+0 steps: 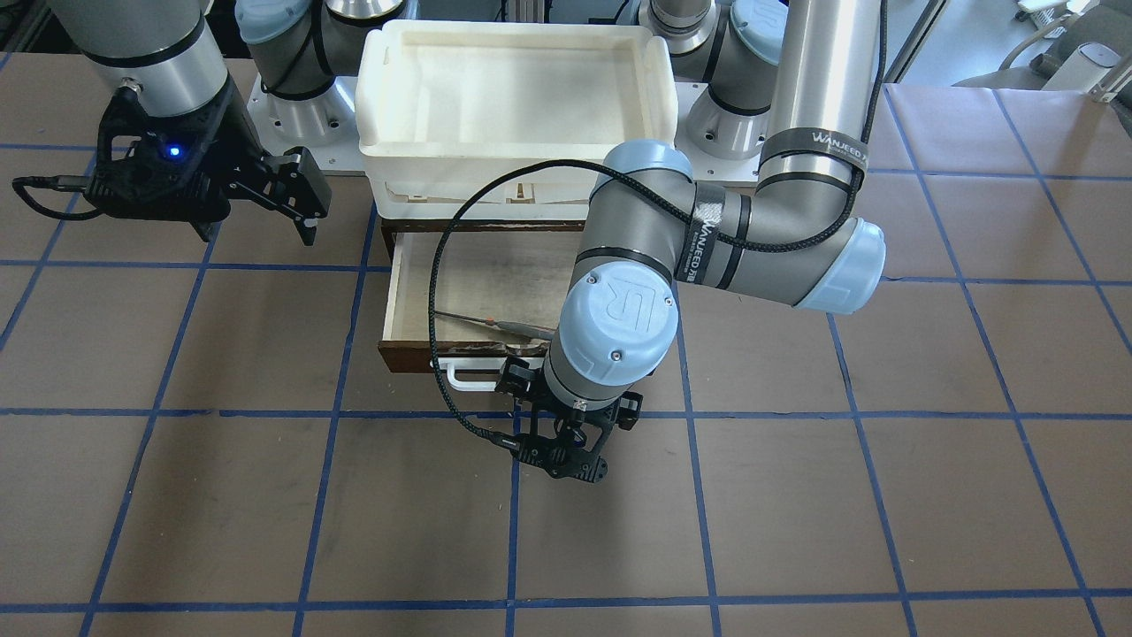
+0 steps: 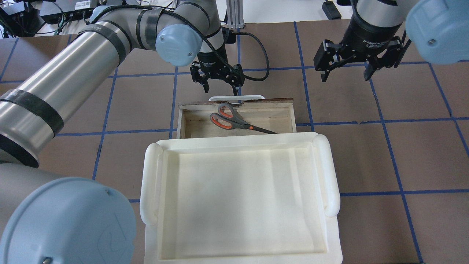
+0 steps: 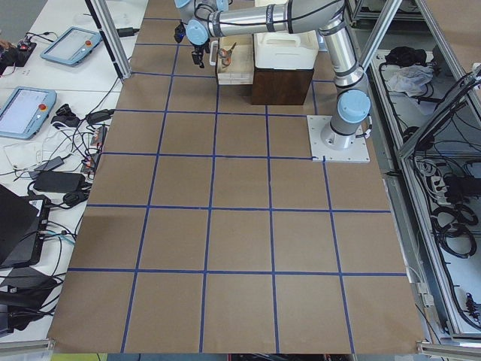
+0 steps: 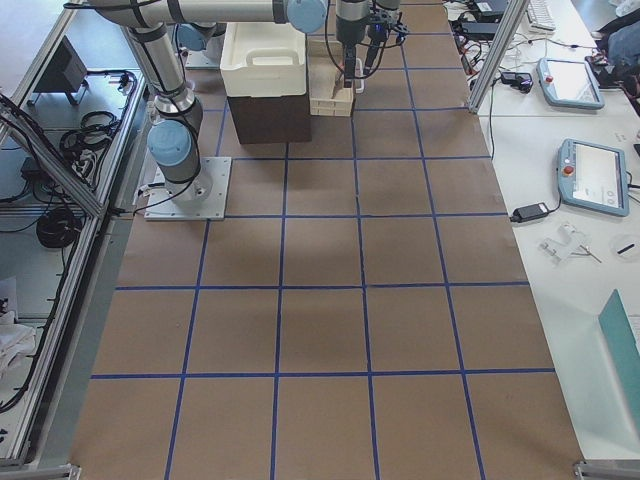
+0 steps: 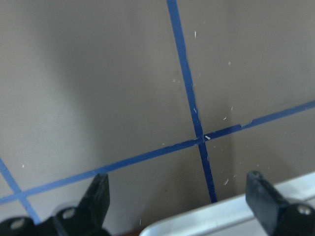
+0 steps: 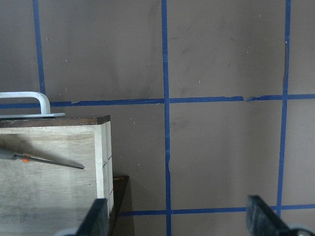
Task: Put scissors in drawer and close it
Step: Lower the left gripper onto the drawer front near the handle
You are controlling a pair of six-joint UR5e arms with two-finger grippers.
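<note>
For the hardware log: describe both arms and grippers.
The left arm and right arm are silver tubes with grey joints and pale blue caps. The left carries black printed bands and a black braided cable. The left gripper and right gripper are black, two-fingered; a blue light glows by the right one.

The scissors have grey handles lined orange-red and silver-grey blades. The drawer is pale plywood with a dark brown front and a white handle. Around the drawer the table is brown, gridded with blue lines. The tray is creamy white. My left gripper and right gripper are black.
</note>
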